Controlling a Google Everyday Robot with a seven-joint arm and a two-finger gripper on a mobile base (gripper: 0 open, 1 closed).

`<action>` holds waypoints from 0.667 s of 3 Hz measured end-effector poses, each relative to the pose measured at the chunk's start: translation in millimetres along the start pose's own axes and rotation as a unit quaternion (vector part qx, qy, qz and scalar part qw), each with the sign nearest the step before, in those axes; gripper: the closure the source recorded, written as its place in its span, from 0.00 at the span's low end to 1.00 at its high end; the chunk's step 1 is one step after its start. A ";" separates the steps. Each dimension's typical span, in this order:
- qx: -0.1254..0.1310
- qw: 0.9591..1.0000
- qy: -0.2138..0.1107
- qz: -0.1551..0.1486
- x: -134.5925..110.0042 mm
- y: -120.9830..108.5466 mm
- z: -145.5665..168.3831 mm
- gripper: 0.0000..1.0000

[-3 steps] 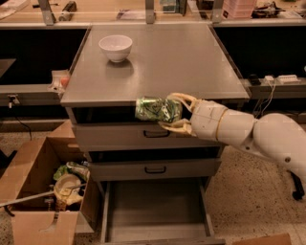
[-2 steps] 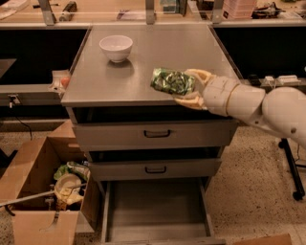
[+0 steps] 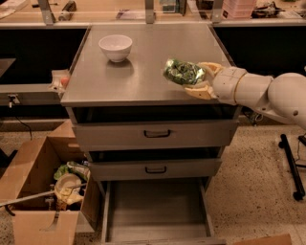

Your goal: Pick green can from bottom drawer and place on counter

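Observation:
My gripper reaches in from the right and is shut on the green can, holding it on its side just above the right part of the grey counter. The can is shiny green with mottled dark print. The bottom drawer stands pulled out below, its flat grey floor bare. The white arm runs off the right edge.
A white bowl sits on the counter at the back left. Two closed drawer fronts with black handles sit under the counter. An open cardboard box with rubbish stands on the floor at the left. A tan workbench runs behind.
My gripper has lifted the green can from in front of the top drawer up over the counter's right side, moving up and to the right.

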State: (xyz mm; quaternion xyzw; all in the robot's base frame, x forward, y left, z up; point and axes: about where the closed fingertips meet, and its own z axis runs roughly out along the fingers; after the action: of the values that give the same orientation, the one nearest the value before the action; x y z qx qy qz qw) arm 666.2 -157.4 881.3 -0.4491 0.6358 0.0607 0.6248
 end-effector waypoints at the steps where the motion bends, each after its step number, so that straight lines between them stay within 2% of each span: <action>1: 0.006 0.999 0.005 0.031 -6.9 -19.3 5.3 1.00; 2: -0.006 0.993 0.041 0.115 7.8 -59.7 23.9 1.00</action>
State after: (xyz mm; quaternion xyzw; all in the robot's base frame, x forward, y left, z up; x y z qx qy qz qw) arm 723.9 -181.2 898.6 -0.3792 0.7079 0.1172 0.5843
